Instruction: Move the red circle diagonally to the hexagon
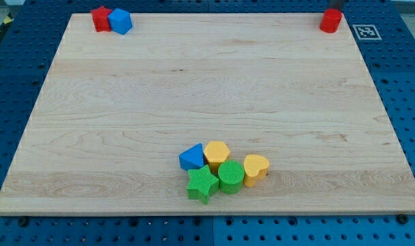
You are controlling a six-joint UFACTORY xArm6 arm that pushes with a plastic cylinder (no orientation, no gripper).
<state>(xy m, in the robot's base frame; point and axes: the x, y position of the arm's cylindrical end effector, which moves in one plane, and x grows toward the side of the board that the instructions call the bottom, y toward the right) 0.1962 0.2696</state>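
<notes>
My tip (334, 8), a bare rod holding nothing, stood just above the red circle (331, 21). The yellow hexagon (217, 152) lay well away, toward the view's bottom centre.

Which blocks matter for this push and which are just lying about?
For the job: red circle at the top right corner; yellow hexagon in the bottom cluster; my tip just above the circle.
Lying about: red block, blue block, blue triangle, green star, green circle, yellow heart.
</notes>
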